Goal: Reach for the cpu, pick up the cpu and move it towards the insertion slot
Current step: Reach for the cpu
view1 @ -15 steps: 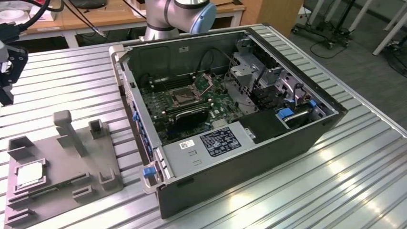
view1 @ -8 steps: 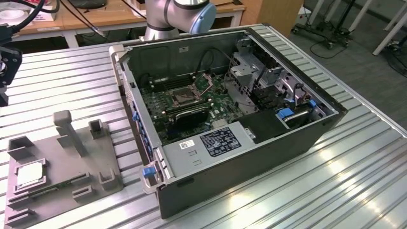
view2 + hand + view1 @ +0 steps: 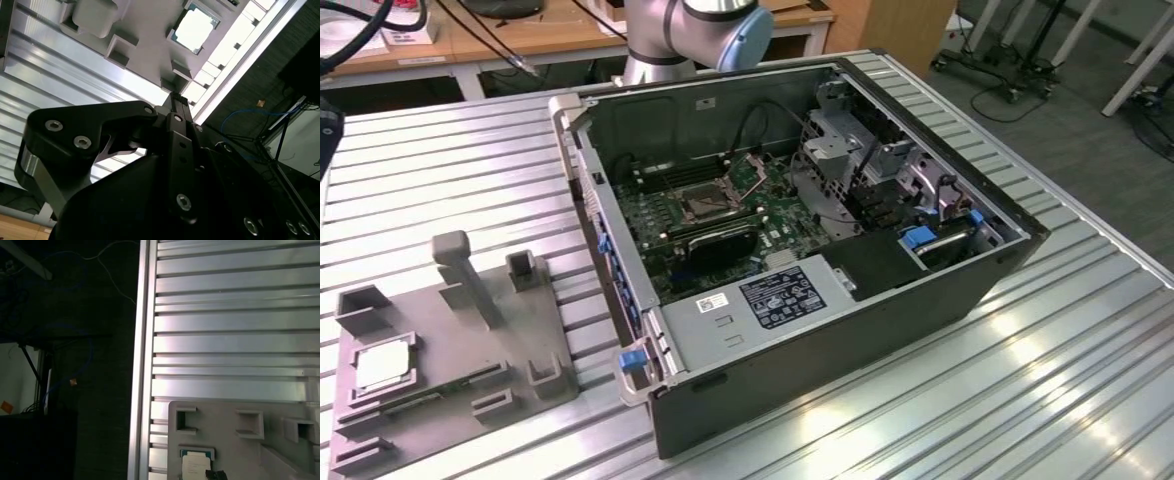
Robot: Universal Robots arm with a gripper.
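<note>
cpu (image 3: 380, 368) flat, face up in fixture (image 3: 447, 355) | seemingly untouched | insertion slot (image 3: 711, 203) well apart

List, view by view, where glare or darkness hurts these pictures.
Exterior view: light streaks glare off the slatted table, while the computer case is evenly lit. Second wrist view: the cpu face is washed out nearly white. First wrist view: table slats shine; the floor beside them is nearly black.

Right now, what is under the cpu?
The cpu lies in a square recess of the grey fixture plate, on the slatted table. The recess floor beneath it is covered.
</note>
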